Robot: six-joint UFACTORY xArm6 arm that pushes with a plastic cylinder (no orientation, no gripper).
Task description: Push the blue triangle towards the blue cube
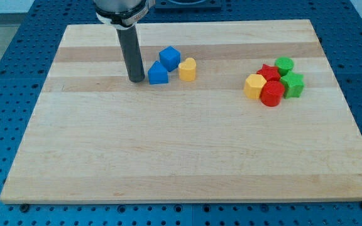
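Observation:
The blue triangle (158,74) lies on the wooden board (181,144) at the view's upper left of centre. The blue cube (170,58) sits just above and to its right, almost touching it. My tip (137,80) stands on the board right at the triangle's left side, close to or touching it. The dark rod rises straight up from there to the top of the view.
A yellow heart-shaped block (188,69) sits just right of the two blue blocks. At the view's right is a cluster: a yellow block (254,86), a red star (269,73), a red cylinder (272,94), a green cylinder (284,64) and a green star (292,84).

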